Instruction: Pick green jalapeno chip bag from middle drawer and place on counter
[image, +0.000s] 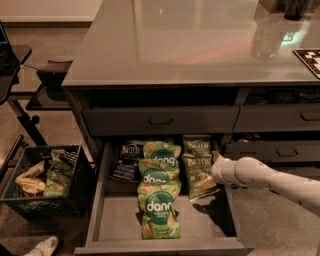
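Note:
The middle drawer (102, 210) is pulled open below the counter (190, 45). Two olive-green jalapeno Kettle chip bags lie at its right side, one at the back (196, 145) and one in front (199, 175). The front bag is tilted, and my arm casts a dark shadow on the drawer floor. My gripper (216, 169) reaches in from the right on a pale arm and sits at the right edge of the front bag, touching or almost touching it.
Three bright green "dang" bags (159, 200) lie in a row down the drawer's middle, with a dark blue Kettle bag (129, 160) at the back left. A black crate (45, 180) of snacks stands on the floor at left. Closed drawers (160, 120) sit above and to the right.

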